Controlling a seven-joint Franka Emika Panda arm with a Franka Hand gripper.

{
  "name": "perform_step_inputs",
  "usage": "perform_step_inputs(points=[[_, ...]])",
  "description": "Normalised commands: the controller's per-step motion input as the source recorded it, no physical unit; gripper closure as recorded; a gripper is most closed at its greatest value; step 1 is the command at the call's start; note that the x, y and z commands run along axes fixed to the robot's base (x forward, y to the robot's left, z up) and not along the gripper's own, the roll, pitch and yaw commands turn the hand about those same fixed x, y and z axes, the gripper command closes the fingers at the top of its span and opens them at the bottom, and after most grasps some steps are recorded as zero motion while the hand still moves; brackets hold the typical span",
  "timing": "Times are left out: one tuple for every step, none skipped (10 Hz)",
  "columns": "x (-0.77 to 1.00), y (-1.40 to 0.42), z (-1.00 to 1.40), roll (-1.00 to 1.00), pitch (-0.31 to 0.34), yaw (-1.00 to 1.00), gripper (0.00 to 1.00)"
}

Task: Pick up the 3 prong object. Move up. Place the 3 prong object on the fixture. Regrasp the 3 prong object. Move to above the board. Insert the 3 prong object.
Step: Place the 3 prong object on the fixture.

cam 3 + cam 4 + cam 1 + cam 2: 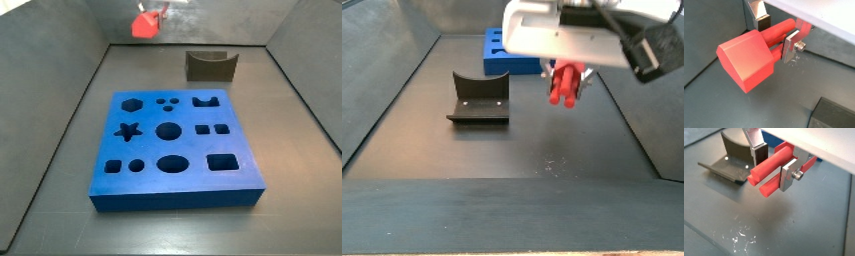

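Observation:
My gripper (774, 165) is shut on the red-orange 3 prong object (769, 174) and holds it in the air above the grey floor. The silver fingers (791, 47) clamp its prongs from both sides, and its block end (747, 60) sticks out past them. In a side view the piece (565, 82) hangs below the white gripper body (569, 35), to the right of the dark fixture (478, 100) and clear of it. In a side view the piece (147, 22) is high at the back, left of the fixture (209, 66). The blue board (181, 150) lies flat in front.
The fixture also shows in a wrist view (734, 158), beside and below the held piece. Grey walls (74, 90) enclose the floor on the sides. The board (509, 50) lies behind the fixture, short of the far wall.

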Motion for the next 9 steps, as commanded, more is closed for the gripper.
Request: perform_step_inputs(points=[[-0.02, 0.01, 1.0, 0.06, 0.056, -0.01, 1.0], [-0.02, 0.01, 0.99, 0.07, 0.067, -0.01, 1.0], [-0.02, 0.01, 0.86, 0.08, 0.073, 0.0, 1.0], [-0.01, 0.01, 0.72, 0.08, 0.081, 0.0, 1.0], [-0.01, 0.01, 0.58, 0.09, 0.09, 0.01, 1.0], [0.0, 0.01, 0.39, 0.09, 0.101, 0.01, 1.0], [0.0, 0.01, 0.25, 0.07, 0.103, 0.02, 1.0], [0.88, -0.98, -1.0, 0.07, -0.114, 1.0, 1.0], [0.84, -0.91, -1.0, 0.08, -0.127, 1.0, 1.0]])
